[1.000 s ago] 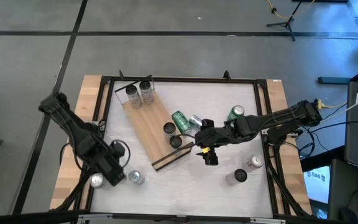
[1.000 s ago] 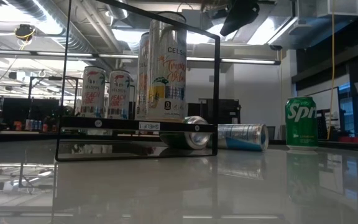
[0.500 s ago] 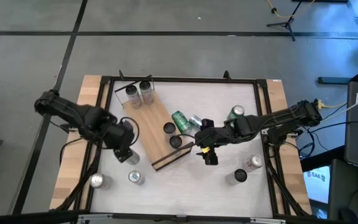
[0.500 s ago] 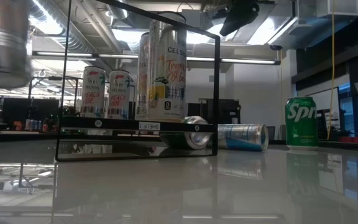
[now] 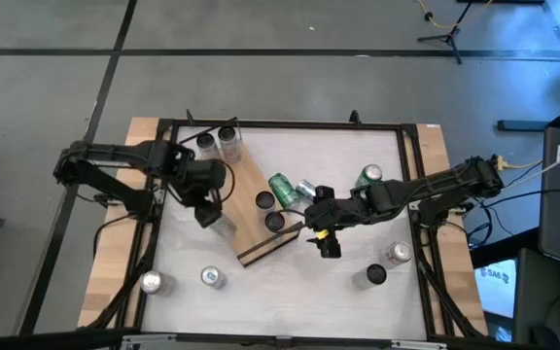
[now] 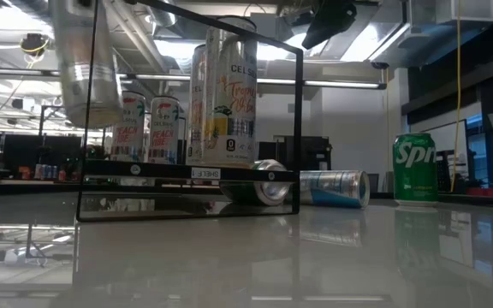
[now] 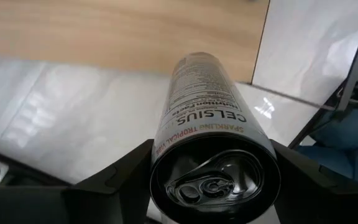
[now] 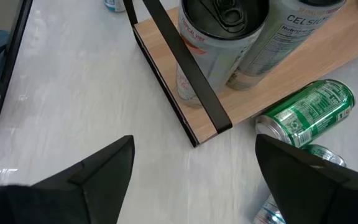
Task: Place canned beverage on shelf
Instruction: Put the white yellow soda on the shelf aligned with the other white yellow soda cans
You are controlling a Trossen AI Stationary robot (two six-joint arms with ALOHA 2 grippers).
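i have the left gripper (image 5: 212, 206) clamped on a tall, slim silver celsius can (image 7: 205, 124), its smooth aluminium side against both dark fingers and its pull-tab top facing the wrist camera; i hold it raised off the table, over the left edge of the shelf (image 5: 236, 199). in the low view the can hangs in the air, slightly tilted, behind the shelf's black frame. the shelf is a long, flat, light-wood board with thin dark edging, lying at an angle across the glossy white table (image 5: 290, 282). four cans stand on it: two dark-topped ones (image 5: 216, 144) at its far end and two dark-topped ones (image 5: 270, 211) near its near end. just right of the board lie two cans on their sides, a ribbed-looking green one (image 5: 283, 187) and a silver one (image 5: 306, 188) touching it. next comes the right gripper (image 5: 326, 240), hovering just beside the shelf's near right corner with its fingers spread apart and nothing between them. farther right, a green sprite can (image 5: 368, 177) stands upright near the far right of the table. along the near edge i count four more upright cans: two silver (image 5: 180, 280) at the left, and two at the right (image 5: 386, 264).
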